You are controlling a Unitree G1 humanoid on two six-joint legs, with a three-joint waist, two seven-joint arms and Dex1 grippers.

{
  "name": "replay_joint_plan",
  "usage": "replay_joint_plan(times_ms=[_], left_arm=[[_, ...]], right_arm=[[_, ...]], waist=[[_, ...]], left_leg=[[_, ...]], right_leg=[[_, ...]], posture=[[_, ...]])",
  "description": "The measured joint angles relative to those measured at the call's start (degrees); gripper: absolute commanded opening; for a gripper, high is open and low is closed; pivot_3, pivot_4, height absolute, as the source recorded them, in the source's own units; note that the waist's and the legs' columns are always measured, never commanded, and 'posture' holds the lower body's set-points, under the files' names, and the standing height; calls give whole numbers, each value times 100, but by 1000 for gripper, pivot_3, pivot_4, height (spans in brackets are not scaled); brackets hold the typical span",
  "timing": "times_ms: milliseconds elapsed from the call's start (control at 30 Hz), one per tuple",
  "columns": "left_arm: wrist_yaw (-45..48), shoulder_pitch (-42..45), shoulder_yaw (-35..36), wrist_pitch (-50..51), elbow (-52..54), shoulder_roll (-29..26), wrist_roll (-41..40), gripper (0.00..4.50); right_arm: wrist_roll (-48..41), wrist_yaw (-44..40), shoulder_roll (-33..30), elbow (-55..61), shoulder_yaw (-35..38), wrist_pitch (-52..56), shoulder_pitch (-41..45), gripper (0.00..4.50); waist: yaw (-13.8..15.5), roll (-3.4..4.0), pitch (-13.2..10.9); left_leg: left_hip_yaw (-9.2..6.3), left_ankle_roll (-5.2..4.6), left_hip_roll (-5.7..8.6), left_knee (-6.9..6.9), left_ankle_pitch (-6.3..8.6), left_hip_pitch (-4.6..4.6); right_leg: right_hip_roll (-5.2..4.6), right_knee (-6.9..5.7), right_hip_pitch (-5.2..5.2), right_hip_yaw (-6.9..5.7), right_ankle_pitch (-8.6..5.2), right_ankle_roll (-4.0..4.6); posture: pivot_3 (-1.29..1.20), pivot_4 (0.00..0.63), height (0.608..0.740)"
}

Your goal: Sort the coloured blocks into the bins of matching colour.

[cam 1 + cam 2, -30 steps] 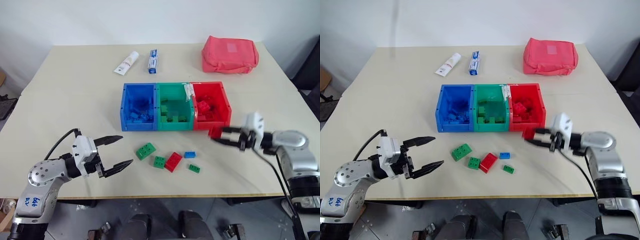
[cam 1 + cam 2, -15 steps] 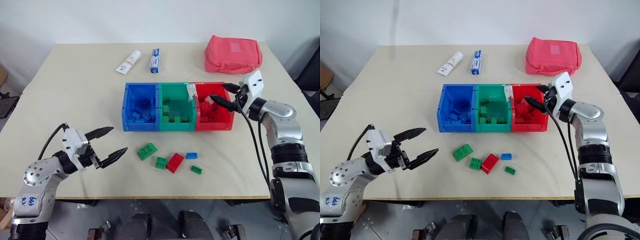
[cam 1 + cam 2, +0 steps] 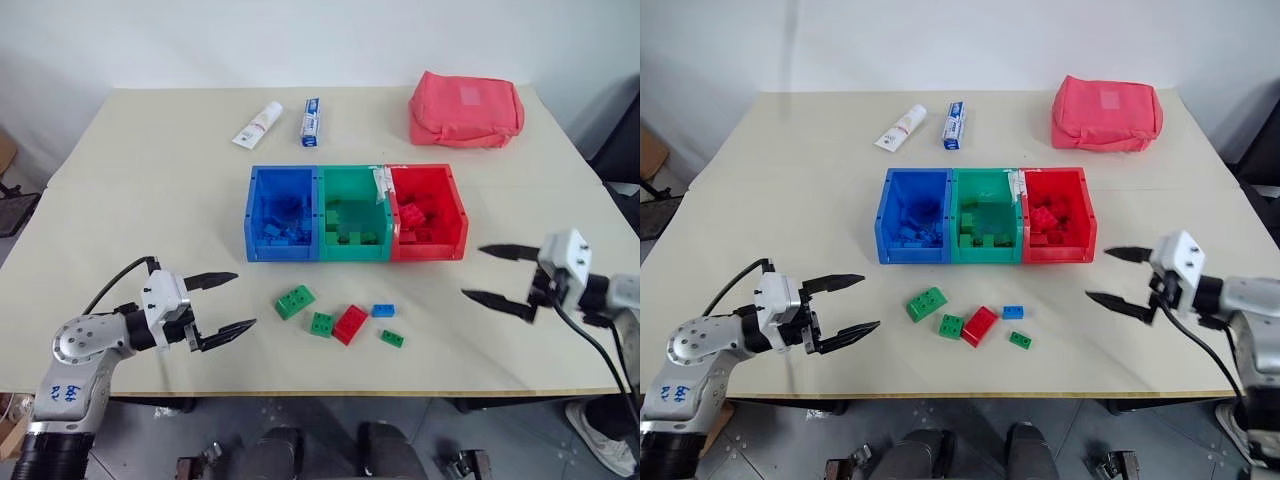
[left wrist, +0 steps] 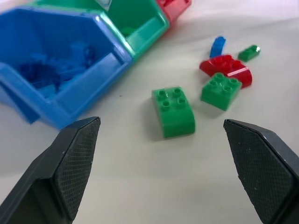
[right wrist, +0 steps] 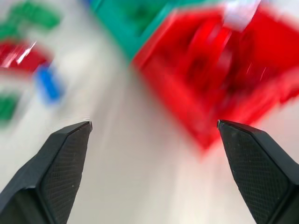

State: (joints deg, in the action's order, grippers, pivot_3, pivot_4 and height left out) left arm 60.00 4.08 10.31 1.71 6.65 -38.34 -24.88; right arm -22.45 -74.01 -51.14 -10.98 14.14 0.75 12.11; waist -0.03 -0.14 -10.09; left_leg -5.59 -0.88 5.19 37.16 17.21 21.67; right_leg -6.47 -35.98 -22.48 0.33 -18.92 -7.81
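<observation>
The beige surface [image 3: 130,180] carries everything. At its centre stand the three joined bins: the blue bin [image 3: 281,214] at 9 o'clock, the green bin [image 3: 352,213] in the middle and the red bin [image 3: 428,212] at 3 o'clock, each with bricks of its own colour inside. At 1 o'clock from the bins, well apart, lies a red-pink pouch [image 3: 466,108]. At 11 o'clock from them lie a white tube [image 3: 254,125] and, just beside it, a small blue-white box [image 3: 309,122].

The left pincer [image 3: 224,302] hovers at 8 o'clock from the bins, its fingers spread wide and empty. The right pincer [image 3: 497,273] hangs at 4 o'clock from the red bin, also spread wide and holding nothing.

Between the pincers, at 6 o'clock from the green bin, five loose blocks lie on the surface: a large green block [image 3: 293,301], a red block [image 3: 350,324] touching a square green block [image 3: 321,323], a small blue block [image 3: 382,310] and a small green block [image 3: 392,339].
</observation>
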Motion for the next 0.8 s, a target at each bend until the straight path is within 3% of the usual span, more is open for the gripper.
replay_joint_plan(times_ms=[233,433,633,733,800], left_arm=[[579,345,-198,-365,-436,-1,-2,4500],[772,191,-127,-237,-442,-134,-124,4500],[741,30,-132,-211,-178,-130,-138,4500],[634,-73,-121,-206,1,-131,-138,4500],[586,-173,-70,-181,90,-139,-146,4500]], right_arm=[[23,-206,-71,392,-326,221,-99,4493],[319,268,445,1139,-1485,1262,736,4493],[842,450,1044,1061,-2510,1435,1181,4493],[879,449,1141,928,-2566,1450,1225,3856],[872,465,1148,870,-2545,1501,1234,3186]], waist=[[-38,3,1],[-17,2,1],[47,2,0],[49,1,0],[31,1,0]], left_leg=[[11,4,-11,-11,2,-19],[-4,6,-10,-10,3,-14],[-22,4,2,-5,4,0],[-22,3,2,-7,4,0],[-22,4,-1,-7,4,0]], right_leg=[[5,-6,1,4,0,0],[3,-1,1,12,0,1],[-5,1,-1,11,0,1],[-6,2,-1,10,0,1],[-4,2,-2,9,0,1]], posture=[[0,150,740],[0,150,740],[0,150,740],[0,150,740],[0,150,740]])
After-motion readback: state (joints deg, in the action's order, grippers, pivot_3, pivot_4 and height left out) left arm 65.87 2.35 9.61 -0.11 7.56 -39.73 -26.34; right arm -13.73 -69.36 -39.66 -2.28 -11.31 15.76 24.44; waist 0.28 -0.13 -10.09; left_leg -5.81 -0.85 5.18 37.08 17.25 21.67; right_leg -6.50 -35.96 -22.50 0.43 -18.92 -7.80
